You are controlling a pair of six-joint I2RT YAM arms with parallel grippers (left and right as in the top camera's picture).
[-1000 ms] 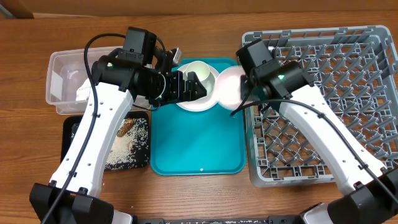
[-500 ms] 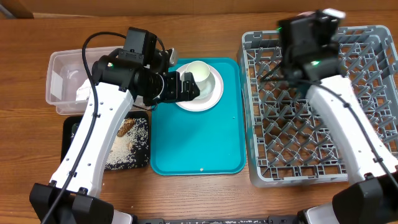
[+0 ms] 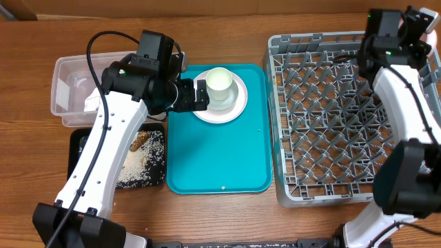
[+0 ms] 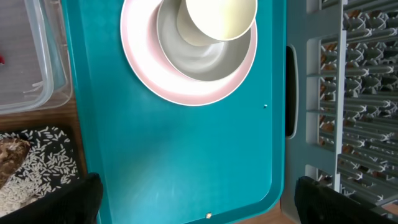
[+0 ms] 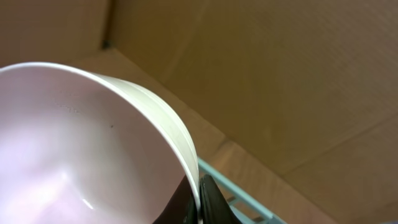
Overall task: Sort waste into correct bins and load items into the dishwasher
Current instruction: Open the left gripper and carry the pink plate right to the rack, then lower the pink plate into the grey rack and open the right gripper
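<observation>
A cream cup (image 3: pixel 219 82) stands in a shallow bowl on a pink plate (image 3: pixel 237 109) at the back of the teal tray (image 3: pixel 220 158). My left gripper (image 3: pixel 198 94) hovers at the plate's left side, open and empty. In the left wrist view the cup (image 4: pixel 221 15), the plate (image 4: pixel 142 59) and the tray (image 4: pixel 186 155) lie below the wide-apart fingers (image 4: pixel 199 199). My right gripper (image 3: pixel 411 17) is at the back right corner of the grey dish rack (image 3: pixel 331 138). It is shut (image 5: pixel 198 199) on the rim of a pinkish-white bowl (image 5: pixel 81 143), held tilted.
A clear plastic container (image 3: pixel 76 83) stands at the back left. A black tray with rice and food scraps (image 3: pixel 138 162) lies in front of it. The rack's edge (image 4: pixel 360 93) runs along the tray's right side. A cardboard wall is behind the rack (image 5: pixel 280 74).
My right arm has carried the bowl from the tray's right edge up and across to the rack's back right corner. My left gripper has drawn back slightly to the left.
</observation>
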